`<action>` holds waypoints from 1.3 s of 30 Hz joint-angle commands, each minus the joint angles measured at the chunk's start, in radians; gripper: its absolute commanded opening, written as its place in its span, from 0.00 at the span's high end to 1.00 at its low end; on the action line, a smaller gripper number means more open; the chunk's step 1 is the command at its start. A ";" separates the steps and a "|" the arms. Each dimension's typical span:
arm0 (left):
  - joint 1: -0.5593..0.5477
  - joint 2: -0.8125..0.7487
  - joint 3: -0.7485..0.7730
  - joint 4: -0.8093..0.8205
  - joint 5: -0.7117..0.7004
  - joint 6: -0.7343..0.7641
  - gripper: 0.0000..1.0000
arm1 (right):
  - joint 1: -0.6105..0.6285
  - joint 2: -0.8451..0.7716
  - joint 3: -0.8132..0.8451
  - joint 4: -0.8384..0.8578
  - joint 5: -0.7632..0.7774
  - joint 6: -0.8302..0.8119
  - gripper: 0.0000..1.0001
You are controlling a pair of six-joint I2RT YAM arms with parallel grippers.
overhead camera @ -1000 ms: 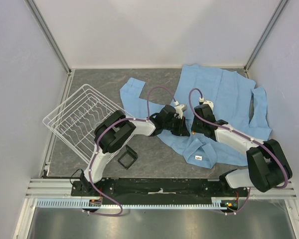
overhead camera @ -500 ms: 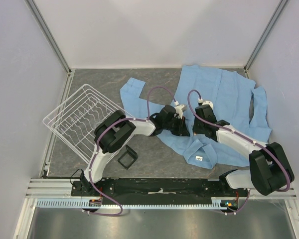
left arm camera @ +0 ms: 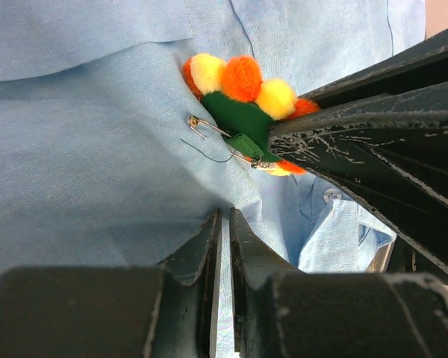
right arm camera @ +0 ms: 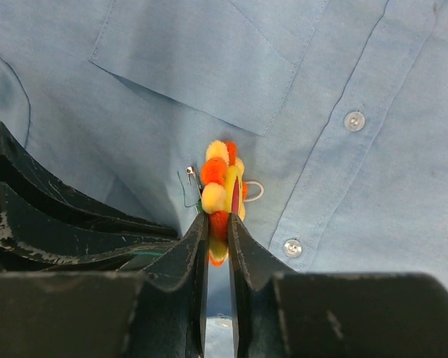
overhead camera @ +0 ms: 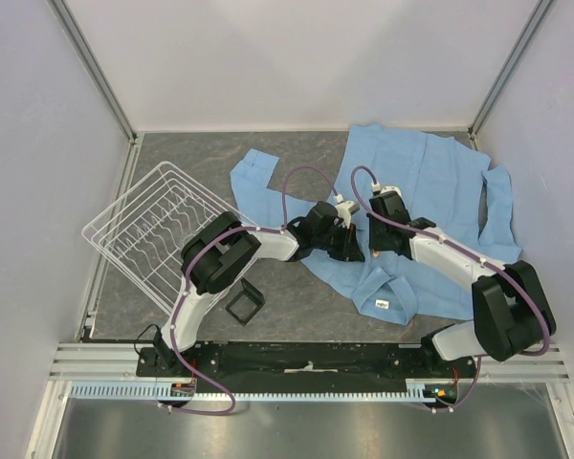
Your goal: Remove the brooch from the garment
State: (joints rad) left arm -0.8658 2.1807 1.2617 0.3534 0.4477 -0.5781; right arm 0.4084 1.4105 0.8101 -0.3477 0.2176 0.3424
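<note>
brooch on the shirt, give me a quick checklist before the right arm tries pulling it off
1. Right gripper gripping the pom-pom brooch: ok, fingers shut on its lower edge.
2. Left gripper anchoring the shirt: ok, jaws almost shut with blue cloth in the slit, just below the brooch.
3. Safety pin unclasped: cannot tell, its far end is hidden behind the right finger.
4. Pin out of the cloth: cannot tell; a dark thread loops beside it.
5. Buttons clear of both grippers: ok, they sit off to the side.
</note>
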 commanded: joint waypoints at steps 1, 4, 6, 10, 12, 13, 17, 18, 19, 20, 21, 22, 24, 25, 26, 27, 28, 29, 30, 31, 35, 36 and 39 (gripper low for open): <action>-0.001 -0.004 0.024 0.009 0.003 0.018 0.85 | -0.002 0.016 0.049 0.007 -0.024 -0.019 0.81; -0.001 -0.004 0.025 0.007 0.005 0.018 0.85 | -0.009 0.022 0.049 0.007 -0.050 -0.017 0.81; -0.001 -0.004 0.025 0.007 0.005 0.018 0.85 | -0.016 0.021 0.047 0.007 -0.067 -0.016 0.81; -0.001 -0.006 0.025 0.009 0.008 0.020 0.85 | -0.039 0.015 0.041 0.012 -0.099 -0.005 0.81; -0.001 -0.004 0.027 0.012 0.011 0.018 0.85 | -0.046 0.012 0.038 0.018 -0.115 0.000 0.80; -0.001 -0.004 0.028 0.012 0.009 0.018 0.85 | -0.051 0.011 0.035 0.018 -0.115 0.001 0.80; -0.001 -0.002 0.028 0.010 0.013 0.018 0.85 | -0.085 0.002 0.017 0.030 -0.159 0.023 0.80; -0.001 -0.001 0.030 0.010 0.013 0.018 0.85 | -0.095 0.001 0.011 0.041 -0.196 0.027 0.80; 0.001 -0.002 0.028 0.015 0.014 0.018 0.85 | -0.115 0.001 0.002 0.047 -0.213 0.030 0.80; -0.001 -0.001 0.028 0.013 0.014 0.018 0.85 | -0.124 0.004 -0.005 0.053 -0.231 0.035 0.80; -0.001 -0.002 0.030 0.016 0.017 0.017 0.85 | -0.146 0.004 -0.009 0.068 -0.257 0.046 0.80; -0.001 -0.002 0.028 0.018 0.017 0.017 0.85 | -0.155 0.005 -0.021 0.076 -0.303 0.049 0.81; -0.001 -0.002 0.028 0.022 0.023 0.015 0.85 | -0.183 0.011 -0.034 0.102 -0.342 0.063 0.81; -0.001 -0.002 0.030 0.025 0.026 0.014 0.85 | -0.189 0.013 -0.043 0.113 -0.375 0.066 0.81; -0.001 -0.004 0.027 0.033 0.029 0.012 0.85 | -0.197 0.015 -0.046 0.125 -0.392 0.070 0.81; -0.001 -0.006 0.025 0.035 0.034 0.011 0.85 | -0.212 0.019 -0.049 0.130 -0.406 0.076 0.81; -0.001 -0.010 0.025 0.038 0.034 0.011 0.85 | -0.220 0.021 -0.055 0.133 -0.432 0.076 0.81; -0.001 -0.013 0.022 0.036 0.036 0.012 0.85 | -0.227 0.022 -0.058 0.141 -0.443 0.078 0.81; 0.001 -0.018 0.019 0.038 0.034 0.014 0.85 | -0.236 0.025 -0.061 0.144 -0.451 0.078 0.81; 0.001 -0.022 0.019 0.038 0.034 0.015 0.85 | -0.244 0.028 -0.066 0.147 -0.463 0.079 0.81; 0.002 -0.035 0.015 0.036 0.037 0.023 0.84 | -0.273 0.039 -0.084 0.157 -0.503 0.087 0.82; 0.005 -0.036 0.015 0.038 0.037 0.024 0.84 | -0.281 0.038 -0.089 0.159 -0.504 0.087 0.82; 0.007 -0.038 0.016 0.033 0.042 0.026 0.83 | -0.290 0.038 -0.098 0.161 -0.508 0.089 0.82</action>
State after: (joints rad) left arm -0.8650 2.1807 1.2633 0.3542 0.4561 -0.5777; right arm 0.1295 1.4292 0.7383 -0.2173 -0.2512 0.4168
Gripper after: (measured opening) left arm 0.162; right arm 0.194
